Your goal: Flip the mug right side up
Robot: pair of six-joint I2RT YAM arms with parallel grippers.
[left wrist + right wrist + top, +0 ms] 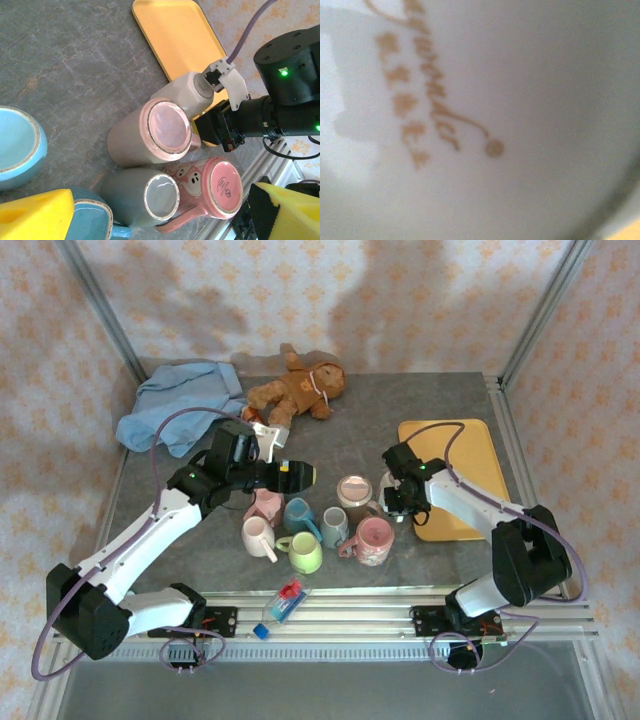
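Mug (180, 95): white, on its side, 3 o'clock of mug cluster (300, 530), by tray (470, 455) | right gripper (393, 502): at mug's end, clamped on it | left gripper (300, 476): jaws apart, empty | risk: shallow bite, glazed wall slips mid-turn, strikes pink mug (220, 187).

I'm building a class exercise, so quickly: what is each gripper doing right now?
Left gripper: open, holding nothing.
Right gripper: closed on the white ceramic mug with gold lettering.
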